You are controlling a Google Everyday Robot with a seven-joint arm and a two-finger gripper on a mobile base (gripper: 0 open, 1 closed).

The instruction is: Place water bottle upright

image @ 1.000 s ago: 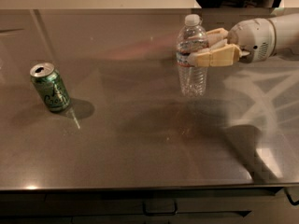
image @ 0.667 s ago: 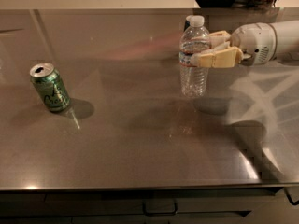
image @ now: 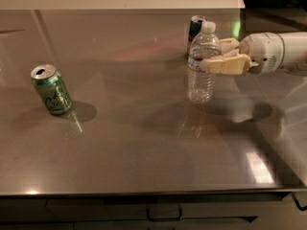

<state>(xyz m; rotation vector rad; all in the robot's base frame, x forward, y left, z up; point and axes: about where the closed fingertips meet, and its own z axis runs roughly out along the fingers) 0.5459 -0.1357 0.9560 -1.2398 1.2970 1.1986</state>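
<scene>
The water bottle (image: 201, 83) is a clear ribbed bottle with a white cap and a label band. It is held upright right of centre over the steel table (image: 144, 147), with its base just above the surface. My gripper (image: 211, 55) reaches in from the right at label height. Its tan fingers (image: 230, 64) are closed on the bottle, one in front and one behind.
A green soda can (image: 52, 90) stands tilted at the left. A slim blue-and-silver can (image: 195, 27) stands just behind the bottle. The white arm (image: 273, 51) extends off the right edge. The table's front edge runs along the bottom, above drawers.
The bottle and gripper have shifted slightly right and toward the front edge. This uncovers the blue-and-silver can behind the bottle. The green can has not moved.
</scene>
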